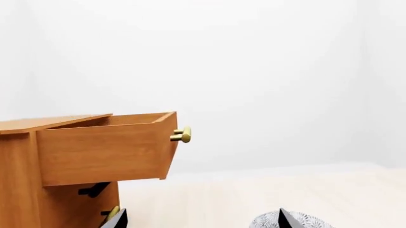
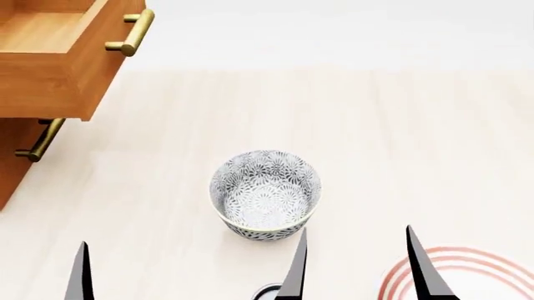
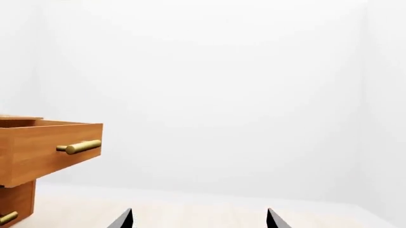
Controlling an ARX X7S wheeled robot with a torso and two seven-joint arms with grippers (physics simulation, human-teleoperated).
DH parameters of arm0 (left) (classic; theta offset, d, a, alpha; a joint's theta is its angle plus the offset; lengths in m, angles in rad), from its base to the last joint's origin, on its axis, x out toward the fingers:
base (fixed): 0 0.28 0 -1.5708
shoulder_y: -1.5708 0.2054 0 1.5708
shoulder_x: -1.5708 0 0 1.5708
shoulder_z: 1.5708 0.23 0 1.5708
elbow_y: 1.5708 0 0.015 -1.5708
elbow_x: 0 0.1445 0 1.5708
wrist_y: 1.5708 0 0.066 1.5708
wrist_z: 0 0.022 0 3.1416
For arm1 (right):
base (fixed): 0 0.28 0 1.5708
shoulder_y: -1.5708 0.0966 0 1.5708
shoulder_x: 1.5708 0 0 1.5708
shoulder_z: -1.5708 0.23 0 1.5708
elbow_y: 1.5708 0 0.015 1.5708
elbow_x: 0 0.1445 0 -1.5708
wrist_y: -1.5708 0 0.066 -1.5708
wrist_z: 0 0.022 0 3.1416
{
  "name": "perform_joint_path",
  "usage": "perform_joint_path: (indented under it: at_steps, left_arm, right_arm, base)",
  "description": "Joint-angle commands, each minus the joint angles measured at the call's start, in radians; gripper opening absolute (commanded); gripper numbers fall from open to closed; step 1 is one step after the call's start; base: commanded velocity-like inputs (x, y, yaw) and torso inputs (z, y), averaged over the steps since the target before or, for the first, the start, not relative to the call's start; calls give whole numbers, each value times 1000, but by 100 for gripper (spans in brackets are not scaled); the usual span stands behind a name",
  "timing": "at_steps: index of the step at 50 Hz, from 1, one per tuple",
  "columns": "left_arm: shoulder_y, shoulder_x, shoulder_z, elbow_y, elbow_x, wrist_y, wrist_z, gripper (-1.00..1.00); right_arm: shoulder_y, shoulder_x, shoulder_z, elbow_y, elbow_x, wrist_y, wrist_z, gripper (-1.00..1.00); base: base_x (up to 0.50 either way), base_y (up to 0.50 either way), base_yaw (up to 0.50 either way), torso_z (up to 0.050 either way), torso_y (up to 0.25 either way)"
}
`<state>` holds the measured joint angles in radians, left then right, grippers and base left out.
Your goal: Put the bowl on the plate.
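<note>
Fingers [image 2: 414, 262] of the right gripper [image 2: 357, 265] are spread wide, grasping nothing, above the counter [image 2: 401, 137]. Left fingers [image 2: 81, 272] likewise parted. Bowl [image 2: 265, 194] sits upright mid-counter, apart from the plate [image 2: 492, 265].

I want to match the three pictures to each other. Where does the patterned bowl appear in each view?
Head view: the bowl stands upright at the centre of the light tabletop, ahead of the fingers.
Left wrist view: only a sliver of its patterned rim shows at the bottom edge, partly behind a dark finger.
Right wrist view: not in it.
Shared landmark: the open wooden drawer with a brass handle, seen in all three views.
</note>
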<state>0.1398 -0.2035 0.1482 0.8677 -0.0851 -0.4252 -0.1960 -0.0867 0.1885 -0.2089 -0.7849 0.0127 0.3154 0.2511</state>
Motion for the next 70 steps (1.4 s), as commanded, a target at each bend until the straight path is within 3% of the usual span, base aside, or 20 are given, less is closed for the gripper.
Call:
perform_joint_path:
  at_steps: [1,23,62,70]
  left_arm:
    - [7,16,-39,32,-29,0,22,100]
    - [4,3,-42,39,-58,-9,5,100]
    - [7,-42,-15,32,-82,20,-32,100]
    - [7,-50,-20,59,-98,2,-40,100]
  right_arm:
    - [1,-12,18,-9,-13,2,-17,100]
    - [4,3,5,-9,-3,2,-1,100]
    - [11,23,2,12,39,-10,20,100]
    - [92,28,49,-30,130,105,8,100]
  base:
    - [0,0,0,50,0]
    - [0,0,0,50,-4]
    - [0,0,0,24,-234]
    - [0,0,0,0,0]
